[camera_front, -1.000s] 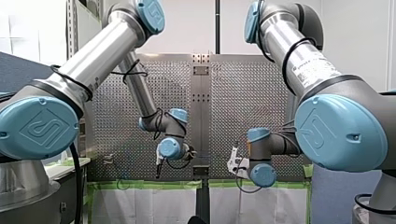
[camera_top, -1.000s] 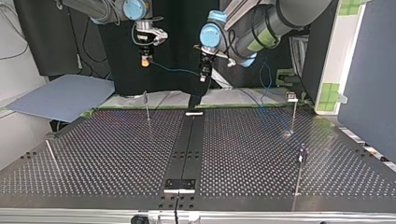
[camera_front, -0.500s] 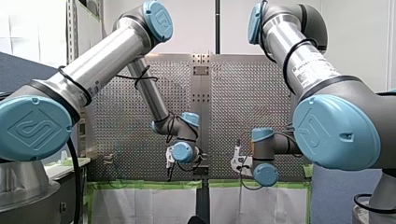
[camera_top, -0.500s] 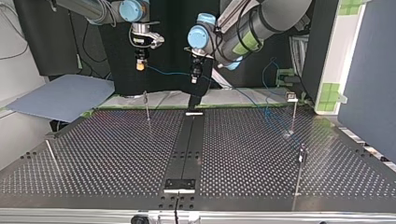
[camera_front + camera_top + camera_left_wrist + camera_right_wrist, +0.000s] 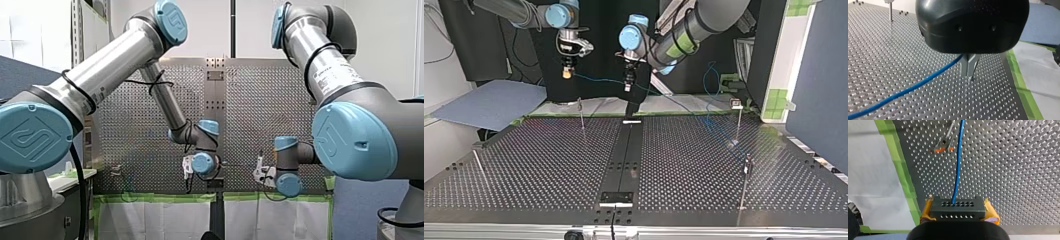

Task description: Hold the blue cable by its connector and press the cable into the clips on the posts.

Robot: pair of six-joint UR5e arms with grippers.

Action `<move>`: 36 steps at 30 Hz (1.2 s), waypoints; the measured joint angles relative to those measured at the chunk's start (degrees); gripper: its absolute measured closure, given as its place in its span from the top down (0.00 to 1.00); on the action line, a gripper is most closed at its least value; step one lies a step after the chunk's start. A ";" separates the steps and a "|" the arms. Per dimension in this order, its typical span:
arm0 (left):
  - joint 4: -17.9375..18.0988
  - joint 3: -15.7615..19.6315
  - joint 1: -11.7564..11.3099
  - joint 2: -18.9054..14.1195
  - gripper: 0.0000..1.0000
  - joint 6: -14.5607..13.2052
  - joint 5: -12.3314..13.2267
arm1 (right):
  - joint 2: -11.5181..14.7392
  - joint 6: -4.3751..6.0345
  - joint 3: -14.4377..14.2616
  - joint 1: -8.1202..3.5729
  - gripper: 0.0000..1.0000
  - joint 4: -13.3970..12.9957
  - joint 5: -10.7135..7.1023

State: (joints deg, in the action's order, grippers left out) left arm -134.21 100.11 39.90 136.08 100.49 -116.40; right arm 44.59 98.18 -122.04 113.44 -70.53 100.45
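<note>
My right end effector point(image 5: 958, 213) pinches the black perforated connector block point(image 5: 958, 206) of the thin blue cable point(image 5: 958, 170). My left end effector point(image 5: 969, 72), metal fingers point(image 5: 965, 65) pressed together, grips that cable above the perforated metal surface point(image 5: 885, 50).

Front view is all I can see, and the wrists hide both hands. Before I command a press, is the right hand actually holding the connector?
Observer: Yes. The right wrist view shows the right hand clamping the black connector between its yellow pads.
Operator: Where does the cable go from there?
Observer: In the top view the blue cable runs from that hand straight across to the left hand.
Operator: Is the left hand gripping it or just touching it?
Observer: In the left wrist view its metal fingers are closed together, and the cable meets them near their base, so it looks gripped.
</note>
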 joint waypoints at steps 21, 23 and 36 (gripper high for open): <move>2.08 -10.23 2.24 10.21 0.00 2.20 1.80 | -0.21 -1.35 1.43 -8.04 0.00 0.77 -5.68; 2.14 -11.11 2.36 11.10 0.00 2.56 1.29 | -0.26 -1.41 1.62 -8.11 0.00 0.78 -5.69; 3.11 -14.54 3.80 13.64 0.00 4.39 -0.32 | -4.75 -1.00 4.73 -8.75 0.00 1.67 -6.39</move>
State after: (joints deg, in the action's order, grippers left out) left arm -131.10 85.56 43.70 149.71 104.87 -116.72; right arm 39.84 97.18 -117.31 104.69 -68.86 94.05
